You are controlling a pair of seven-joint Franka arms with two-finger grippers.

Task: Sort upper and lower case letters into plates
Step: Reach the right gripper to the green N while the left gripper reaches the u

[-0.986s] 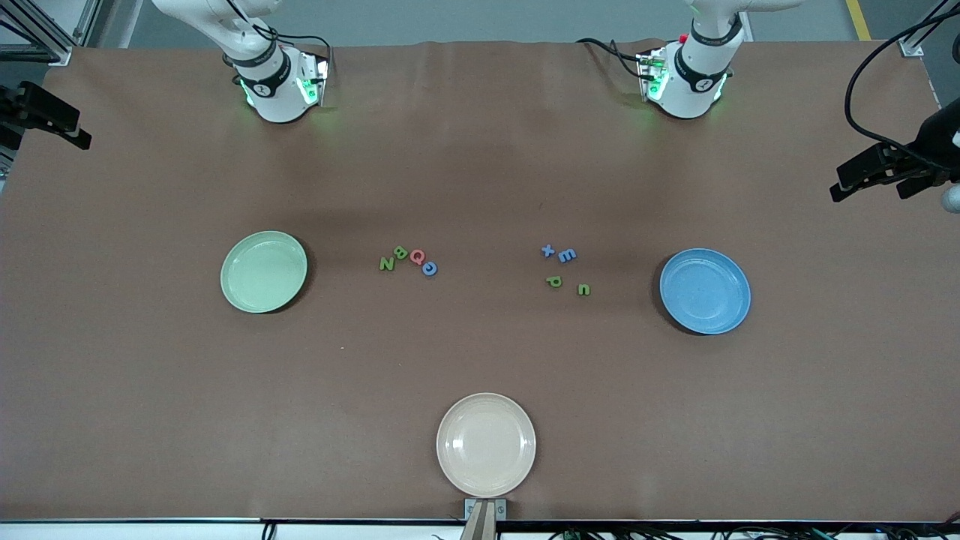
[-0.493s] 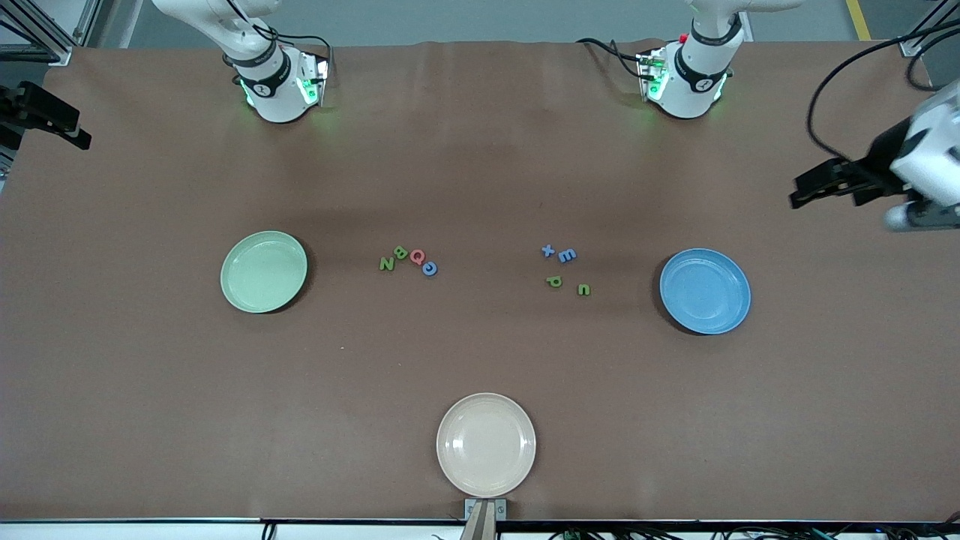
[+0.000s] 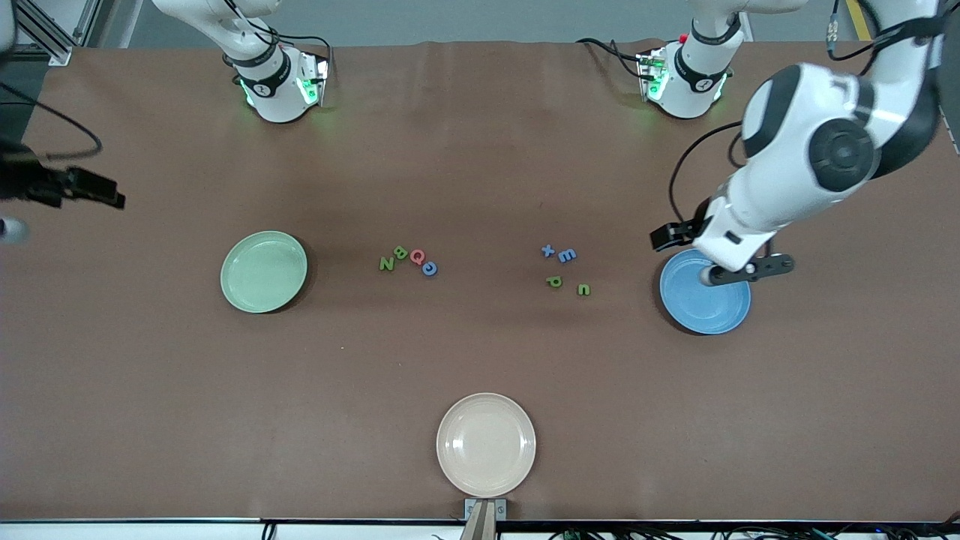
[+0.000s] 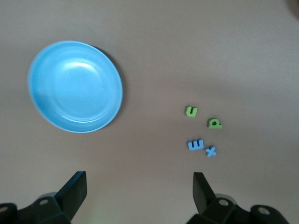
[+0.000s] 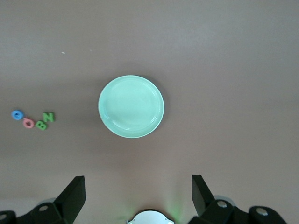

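- Two grippers are up in the air, and I see both with fingers spread wide and nothing between them.
- I have the left gripper (image 4: 139, 191) over the table at the rim of the blue plate (image 3: 705, 300), on the left arm's end.
- I have the right gripper (image 5: 138, 193) over the table edge at the right arm's end, near the pale green plate (image 3: 264, 271).
- Between the two plates I count two clusters of letters, all lying on the table.
- Green N (image 3: 386, 263), green B (image 3: 400, 253), red Q (image 3: 417, 257) and blue O (image 3: 430, 268) sit close together nearer the green plate.
- Blue x (image 3: 548, 251) and blue m (image 3: 568, 256) lie just beside each other; green p (image 3: 553, 281) and green u (image 3: 583, 289) lie nearer the front camera.
- One beige plate (image 3: 486, 445) sits nearest the front camera, well apart from everything.
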